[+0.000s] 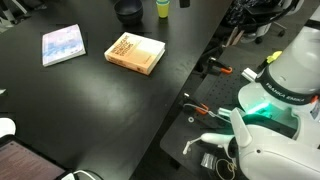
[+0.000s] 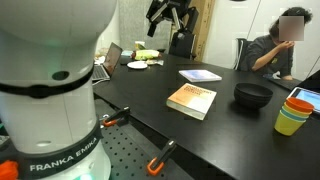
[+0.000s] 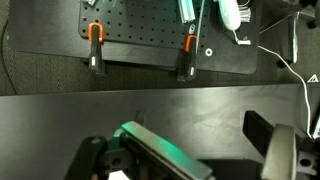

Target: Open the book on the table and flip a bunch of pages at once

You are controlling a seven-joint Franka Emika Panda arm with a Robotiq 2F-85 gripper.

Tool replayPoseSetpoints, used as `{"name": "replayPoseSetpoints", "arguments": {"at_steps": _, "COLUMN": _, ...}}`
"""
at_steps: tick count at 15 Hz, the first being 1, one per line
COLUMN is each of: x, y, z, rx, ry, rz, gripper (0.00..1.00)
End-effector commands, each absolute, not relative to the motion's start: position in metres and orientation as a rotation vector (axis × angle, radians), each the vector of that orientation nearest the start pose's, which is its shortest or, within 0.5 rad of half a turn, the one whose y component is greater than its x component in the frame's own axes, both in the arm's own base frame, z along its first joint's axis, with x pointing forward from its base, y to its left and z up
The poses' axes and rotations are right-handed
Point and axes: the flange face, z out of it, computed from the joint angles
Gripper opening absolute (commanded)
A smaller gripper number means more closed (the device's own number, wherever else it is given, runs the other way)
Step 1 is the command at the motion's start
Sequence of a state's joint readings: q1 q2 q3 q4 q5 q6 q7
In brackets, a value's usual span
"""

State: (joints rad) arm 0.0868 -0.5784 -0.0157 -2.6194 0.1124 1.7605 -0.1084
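Since your gripper hangs spread apart, approach the closed book on the desk at its cover's opening edge.

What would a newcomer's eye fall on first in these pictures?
Probably the white robot base, which fills the near side of an exterior view. Next comes the closed tan-orange book, which lies flat on the black table, with a thinner bluish book beside it but not touching. The claw hangs high above the table, open and far from both books.
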Motion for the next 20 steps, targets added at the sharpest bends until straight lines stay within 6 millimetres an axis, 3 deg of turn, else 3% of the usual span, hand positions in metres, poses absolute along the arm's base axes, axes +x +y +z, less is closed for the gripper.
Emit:
{"name": "replayPoseSetpoints", "arguments": {"at_steps": 1, "x": 0.341, "y": 0.022, "z": 0.411, "rx": -3.000, "ry": -0.187, "rz": 0.371, "gripper": 1.00}}
{"name": "replayPoseSetpoints", "arguments": {"at_steps": 5, "x": 0.376, "y": -0.008, "z": 0.389, "rx": -3.042, "ry": -0.110, "rz": 0.224, "gripper": 1.00}}
{"name": "replayPoseSetpoints", "arguments": {"at_steps": 13, "x": 0.434, "y": -0.069, "z": 0.310, "rx": -3.029, "ry": -0.035, "rz": -0.020, "gripper": 1.00}}
{"name": "replayPoseSetpoints", "arguments": {"at_steps": 20, "x": 0.472, "y": -0.091, "z": 0.249, "rx": -2.912, "ry": -0.020, "rz": -0.095, "gripper": 1.00}}
